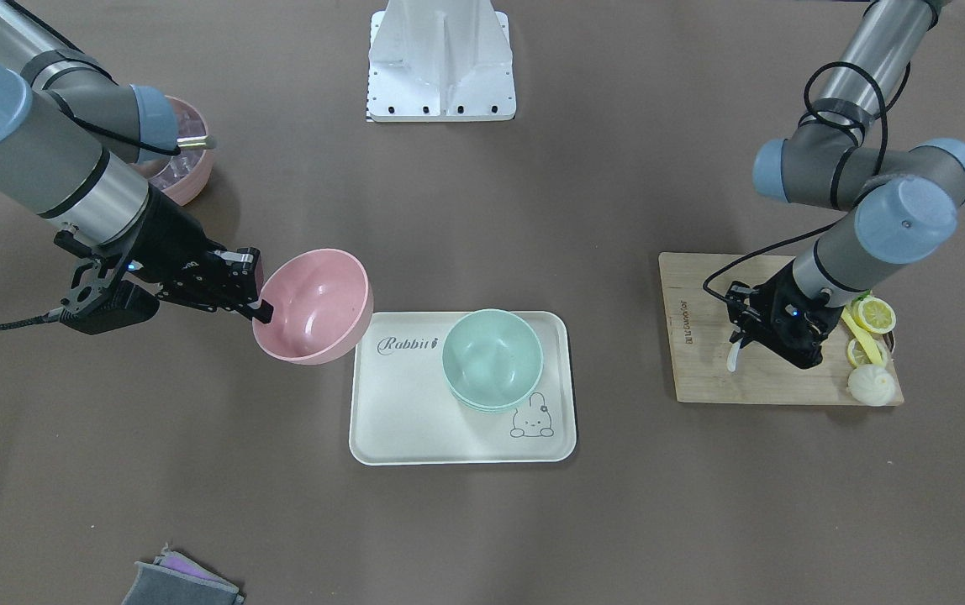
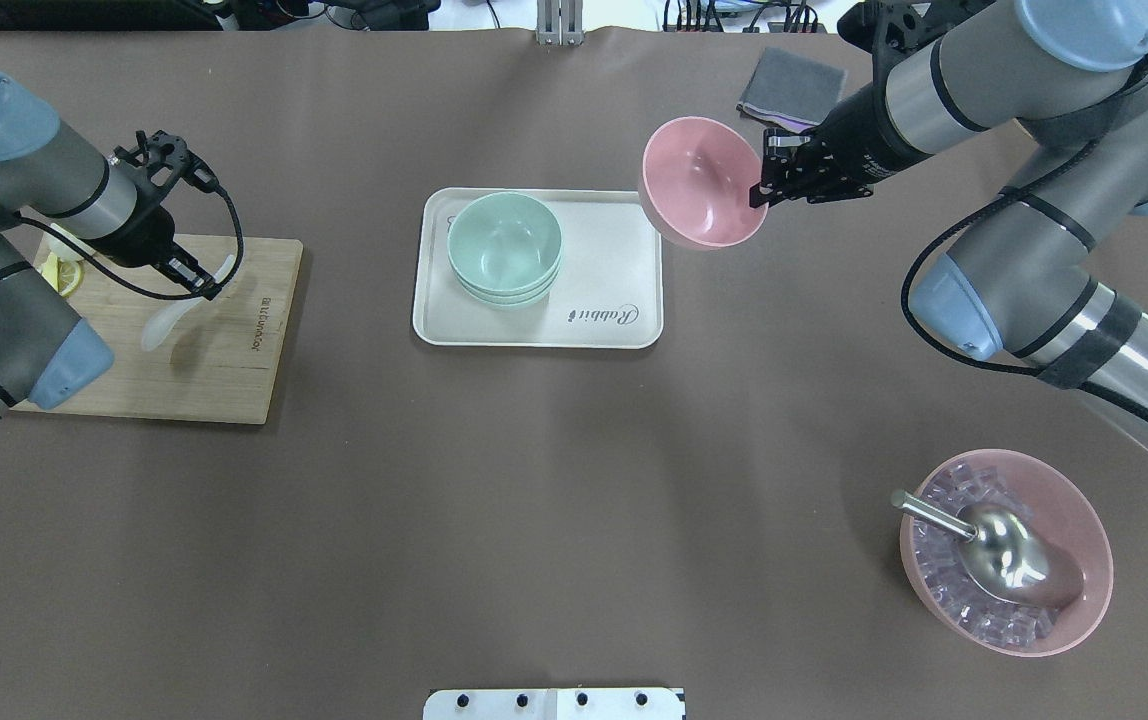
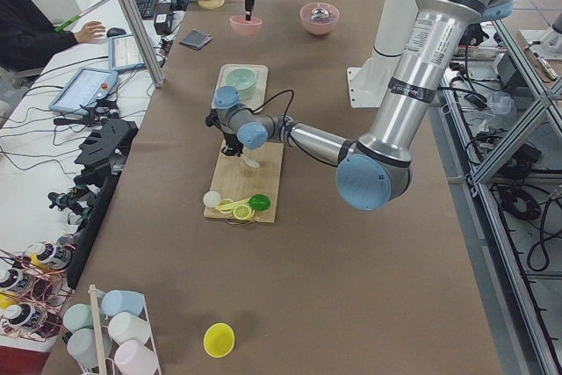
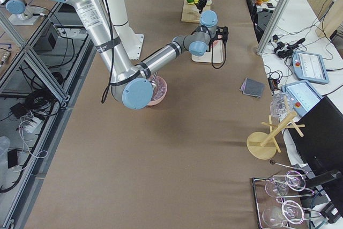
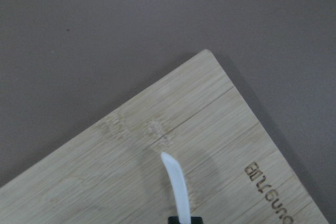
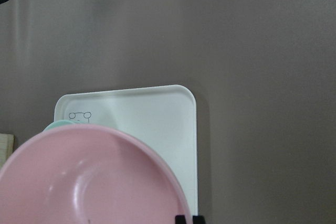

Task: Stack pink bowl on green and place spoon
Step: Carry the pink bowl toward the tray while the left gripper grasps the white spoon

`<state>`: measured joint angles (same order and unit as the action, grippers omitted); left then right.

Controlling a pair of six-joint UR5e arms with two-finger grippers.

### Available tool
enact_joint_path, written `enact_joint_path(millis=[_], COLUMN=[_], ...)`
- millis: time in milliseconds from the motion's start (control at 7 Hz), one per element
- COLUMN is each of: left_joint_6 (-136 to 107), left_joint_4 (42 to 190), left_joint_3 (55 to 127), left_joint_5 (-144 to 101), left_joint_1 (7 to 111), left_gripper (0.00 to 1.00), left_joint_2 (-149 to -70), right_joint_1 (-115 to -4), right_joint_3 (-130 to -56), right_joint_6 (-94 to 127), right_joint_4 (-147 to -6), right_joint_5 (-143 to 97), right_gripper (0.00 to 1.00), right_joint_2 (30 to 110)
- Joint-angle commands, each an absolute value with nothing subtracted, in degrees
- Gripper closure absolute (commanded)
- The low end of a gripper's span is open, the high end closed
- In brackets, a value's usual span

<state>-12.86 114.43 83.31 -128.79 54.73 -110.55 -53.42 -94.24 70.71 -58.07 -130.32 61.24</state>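
Observation:
My right gripper [image 2: 762,186] is shut on the rim of the pink bowl [image 2: 702,180] and holds it tilted in the air just off the right edge of the white tray [image 2: 604,260]. The green bowl [image 2: 504,245] sits stacked on the tray's left part. In the front-facing view the pink bowl [image 1: 314,307] hangs beside the tray [image 1: 398,412], apart from the green bowl [image 1: 493,357]. My left gripper [image 2: 199,285] is shut on the handle of the white spoon [image 2: 169,318], over the wooden board [image 2: 224,370]. The left wrist view shows the spoon [image 5: 176,187] above the board.
A second pink bowl of ice cubes with a metal scoop [image 2: 1004,565] stands at the near right. Lemon slices [image 1: 873,315] and a white onion [image 1: 871,385] lie on the board's far end. A grey cloth [image 2: 792,85] lies at the far edge.

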Motion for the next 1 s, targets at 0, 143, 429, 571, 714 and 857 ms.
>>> enact_joint_path(millis=[0, 143, 429, 571, 714, 857], left_joint_6=[-13.4, -13.4, -13.4, -13.4, -13.4, -13.5], left_joint_4=[113.8, 111.6, 108.1, 108.0, 108.0, 107.9], left_joint_3=[83.9, 83.9, 83.9, 83.8, 83.7, 83.6], left_joint_5=[-134.4, -137.2, -140.3, -140.3, -140.3, -140.3], left_joint_1=[59.1, 61.3, 63.5, 63.5, 63.4, 63.5], left_gripper=[1.00, 1.00, 1.00, 1.00, 1.00, 1.00], left_joint_2=[-110.6, -111.3, -112.8, -112.9, -112.9, -113.2], right_joint_1=[-52.9, -51.0, -45.6, -44.3, -43.2, -42.0], right_joint_3=[-93.5, -91.7, -86.9, -83.3, -80.9, -80.4], right_joint_6=[73.5, 75.5, 77.7, 77.8, 78.7, 79.0], right_joint_4=[-58.1, -58.1, -58.0, -57.9, -57.9, -58.0], right_joint_5=[-130.1, -126.2, -119.8, -119.2, -118.8, -116.8], right_gripper=[1.00, 1.00, 1.00, 1.00, 1.00, 1.00], right_joint_2=[58.4, 55.3, 49.4, 45.7, 44.5, 44.6])
